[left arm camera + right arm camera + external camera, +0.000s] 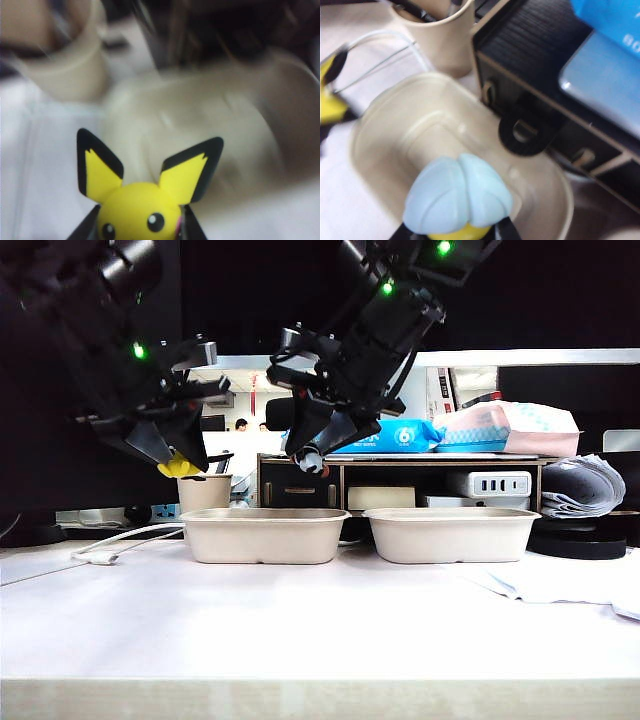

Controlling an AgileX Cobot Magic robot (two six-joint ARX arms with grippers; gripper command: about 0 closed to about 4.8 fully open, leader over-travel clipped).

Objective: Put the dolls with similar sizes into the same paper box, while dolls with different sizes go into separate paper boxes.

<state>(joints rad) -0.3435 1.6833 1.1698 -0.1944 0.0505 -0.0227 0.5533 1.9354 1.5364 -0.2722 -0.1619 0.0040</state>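
Both my arms hang raised above the table, elbows bent, claws angled downward toward the left paper box [265,533].

My left gripper [180,466] sits above and just outside that box's left end, in front of the beige pen cup [204,492]. Its jaws are closed onto the yellow-and-black doll [140,200]; the dark fingers [85,227] press against either side of the doll's round head, and its two black-tipped ears stick up past my claw. Beyond the doll lies the blurred hollow of the left paper box [200,125], with the pen cup [70,70] off to one side.

My right gripper [310,458] reaches across the middle and hovers over the right part of the same box, clear of its rim. It is clamped on the bee-like doll [457,195]: pale blue wings face my camera, a strip of yellow shows under them, and the fingers [507,231] hug its sides. Directly below my claw is the box's bare floor [435,130].

From the table camera the bee-like doll shows only as a small dark-and-white lump [311,461] at my fingertips, and the other doll as a yellow scrap [179,468]. Only that camera shows the whole right paper box [451,533], well off to the side of both claws. My right wrist also catches the dark shelf unit [540,75] behind the box and the white cable [380,50].
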